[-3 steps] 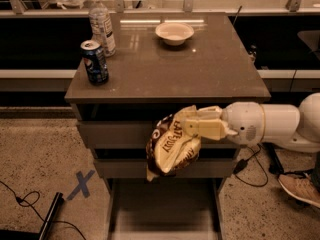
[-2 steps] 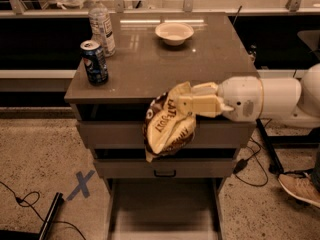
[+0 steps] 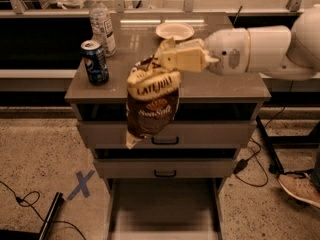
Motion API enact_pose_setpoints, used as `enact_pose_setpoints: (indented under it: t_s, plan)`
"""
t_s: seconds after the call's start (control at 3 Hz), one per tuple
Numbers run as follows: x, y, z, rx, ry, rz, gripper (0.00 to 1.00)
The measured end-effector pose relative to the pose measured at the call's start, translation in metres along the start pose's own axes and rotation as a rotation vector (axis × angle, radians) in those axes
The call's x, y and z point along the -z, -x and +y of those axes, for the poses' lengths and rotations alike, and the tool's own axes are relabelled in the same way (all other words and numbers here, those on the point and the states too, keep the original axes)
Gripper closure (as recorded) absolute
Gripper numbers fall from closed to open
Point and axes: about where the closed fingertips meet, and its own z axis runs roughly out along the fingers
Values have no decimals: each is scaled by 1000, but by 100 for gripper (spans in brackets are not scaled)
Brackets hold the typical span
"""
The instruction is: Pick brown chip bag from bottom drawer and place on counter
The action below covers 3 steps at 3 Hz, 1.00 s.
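My gripper (image 3: 167, 59) comes in from the right on a white arm and is shut on the top of the brown chip bag (image 3: 151, 104). The bag is dark brown with a pale yellow upper part and white lettering. It hangs in the air at the counter's (image 3: 220, 86) front edge, its lower half in front of the upper drawers. The bottom drawer (image 3: 162, 204) is pulled out below, and its flat floor shows nothing on it.
On the counter stand a blue soda can (image 3: 95, 62) at the front left, a clear water bottle (image 3: 102, 23) behind it and a white bowl (image 3: 174, 31) at the back. Two upper drawers with dark handles (image 3: 165, 141) are closed. A blue X (image 3: 80, 184) marks the floor at the left.
My gripper has lifted the chip bag from in front of the drawers up to counter height and moved it a little left.
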Motion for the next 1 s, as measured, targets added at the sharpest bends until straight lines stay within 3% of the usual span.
enact_pose_setpoints:
  t_s: [0.33,0.67,1.0]
  plan:
    - [-2,49,-19,6,-32,-21,100]
    - [-2,49,-19,6,-32,-21,100]
    - [-9,58,-25,38,0,-33,100]
